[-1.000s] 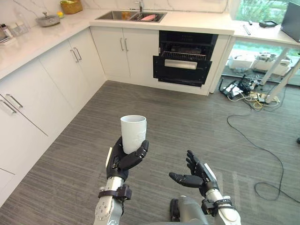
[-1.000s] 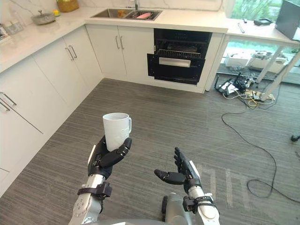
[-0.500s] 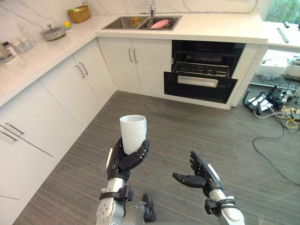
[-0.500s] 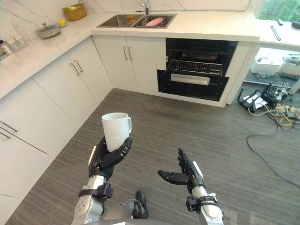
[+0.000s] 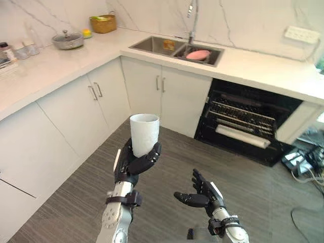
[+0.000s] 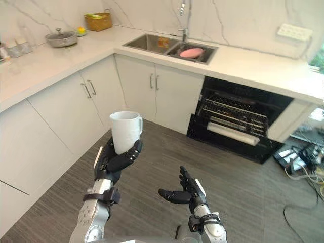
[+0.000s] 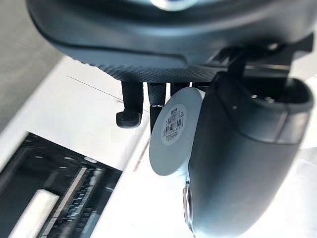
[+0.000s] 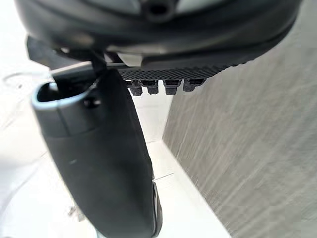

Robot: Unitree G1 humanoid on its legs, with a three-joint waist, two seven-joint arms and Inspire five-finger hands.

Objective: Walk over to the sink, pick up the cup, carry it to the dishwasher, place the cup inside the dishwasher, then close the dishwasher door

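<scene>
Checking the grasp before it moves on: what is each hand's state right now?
Left hand: closed around the white cup.
Right hand: open, holding nothing.

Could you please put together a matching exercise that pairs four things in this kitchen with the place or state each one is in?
Things:
1. white ceramic cup
2. pink dish
3. woven yellow-brown basket
4. black dishwasher door

Places or states:
A. lying in the steel sink
B. standing on the white countertop by the wall
C. held upright in the left hand
D. open, with the rack showing

Pairs: 1-C, 2-A, 3-B, 4-D.
</scene>
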